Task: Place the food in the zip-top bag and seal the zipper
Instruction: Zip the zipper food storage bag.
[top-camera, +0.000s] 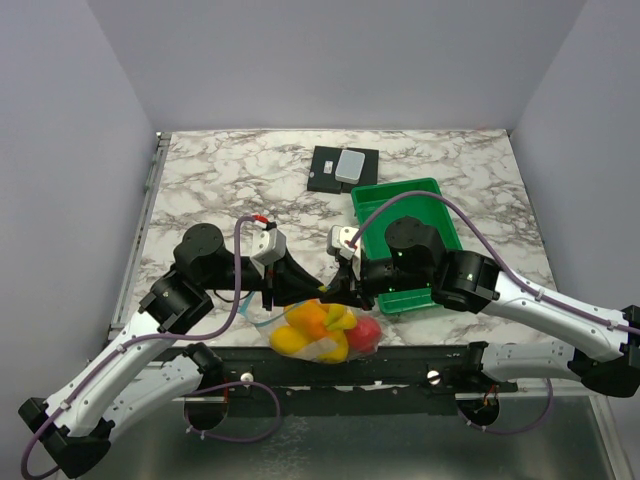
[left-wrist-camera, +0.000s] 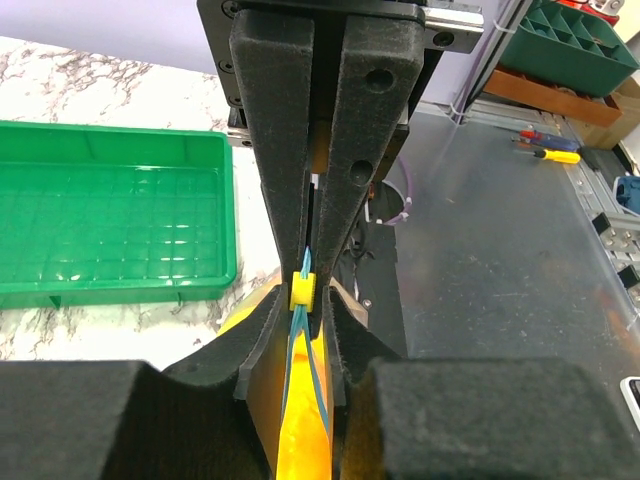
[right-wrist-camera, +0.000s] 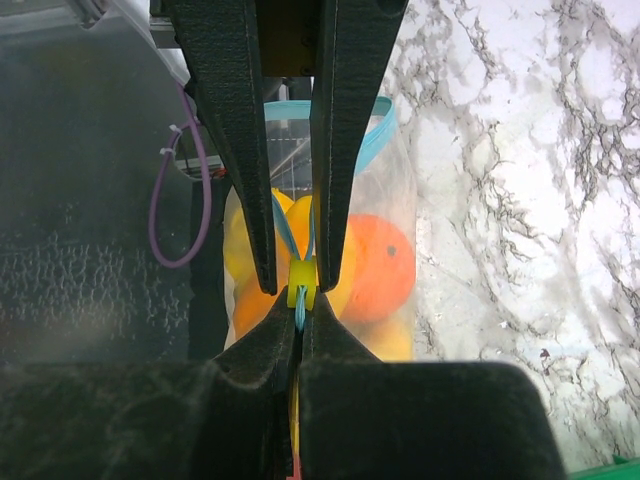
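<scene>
1. So, the bag (right-wrist-camera: 400, 190) sat at the near edge of the table (top-camera: 230, 170), just in front of the tray (top-camera: 372, 195), and both claws met at its top.
2. All the fruit (right-wrist-camera: 375, 265) I could see was inside the bag (none showed in the tray), so I think only the closing was left to do.
3. The right claw (right-wrist-camera: 299, 325) was squeezed shut on the zipper (right-wrist-camera: 375, 140), on the side of the slider (right-wrist-camera: 301, 296) where the blue strip looked like one line.
4. The left claw (left-wrist-camera: 304, 320) was narrow, with its tips not quite touching the two sides of the little yellow slider.
5. Past the slider, the blue strip split into two lines that bowed apart, so that part of the mouth looked open.
6. To do this step well, the right claw needed to hold its end hard, so the bag could not slide along with the pull.
7. The left claw needed to pull the slider away from the right claw, straight along the strip, not up and not sideways.
8. The strip needed to be tight between the claws, because a loose strip could bunch up and jam.
9. The slider was small and could pop out of the tips, so a slow, steady pull looked best.
</scene>
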